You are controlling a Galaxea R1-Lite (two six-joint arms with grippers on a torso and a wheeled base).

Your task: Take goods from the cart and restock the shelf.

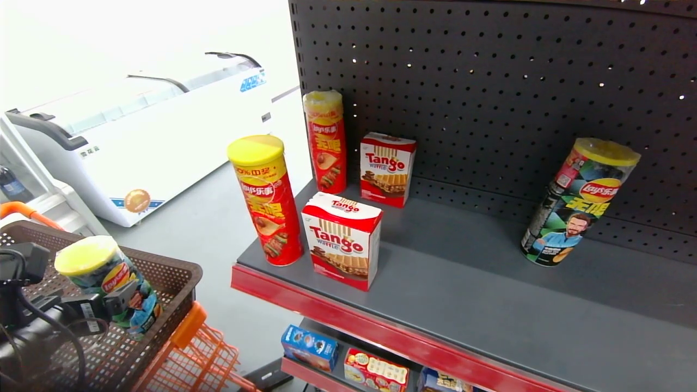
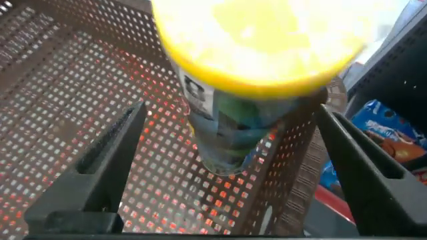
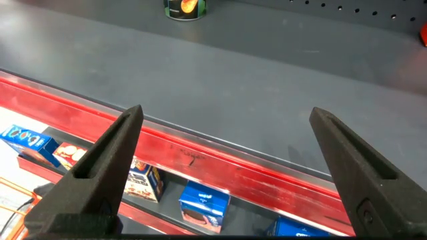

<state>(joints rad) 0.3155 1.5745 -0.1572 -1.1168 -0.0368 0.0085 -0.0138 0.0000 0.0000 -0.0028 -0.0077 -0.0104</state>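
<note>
The cart point(image 1: 163, 262) holds one can point(image 1: 103, 272) with a yellow lid, standing a little tilted in the brown basket. The left claw point(image 1: 111, 305) is spread to either side of it. The left wrist view shows both fingers point(image 2: 100, 167) clear of the can's body, above the basket mesh point(image 2: 60, 80).

On the shelf point(image 1: 463, 288) stand two red cans point(image 1: 265, 201), two wafer boxes point(image 1: 342, 239) and, well apart at the right, a green can point(image 1: 580, 201).

The right claw point(image 3: 227, 113) hangs spread wide and empty over the shelf's red front edge point(image 3: 200, 157). Its view shows the green can's foot point(image 3: 185, 8) and blue boxes point(image 3: 203, 207) on the lower shelf.
</note>
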